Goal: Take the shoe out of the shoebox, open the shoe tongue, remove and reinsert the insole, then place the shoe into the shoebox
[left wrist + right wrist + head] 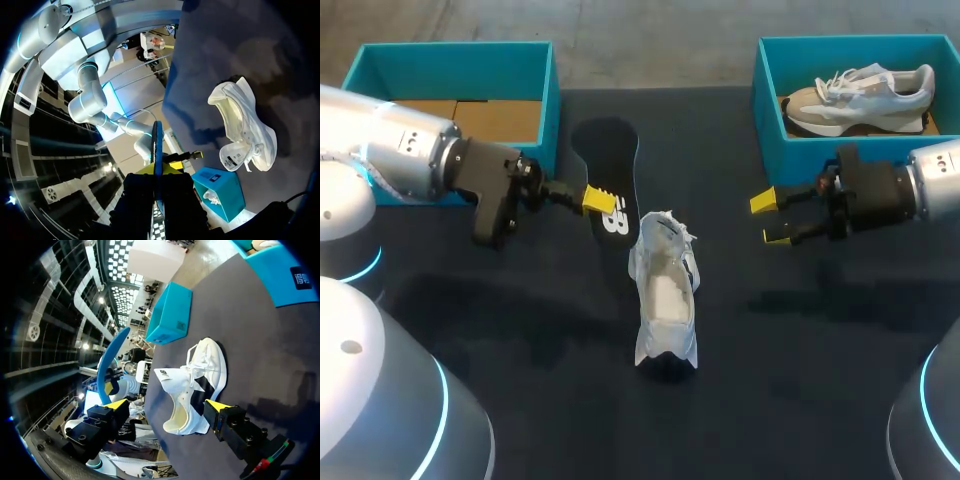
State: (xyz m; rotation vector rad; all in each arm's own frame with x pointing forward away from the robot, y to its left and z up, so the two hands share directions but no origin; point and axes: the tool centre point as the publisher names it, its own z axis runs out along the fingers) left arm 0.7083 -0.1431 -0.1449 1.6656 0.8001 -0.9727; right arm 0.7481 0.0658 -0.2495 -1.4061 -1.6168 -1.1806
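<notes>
Dark table (pixel 800 350), white shoe (pixel 665 295) lying at its middle.
Left gripper (pixel 598 198) pinches the black insole (pixel 610 160) by one end; right gripper (pixel 772 218) hangs open. Risk: the floppy insole buckles against the collar on reinsertion.

Robot lab, 2 arms (pixel 400 150) at table (pixel 820 350)
</notes>
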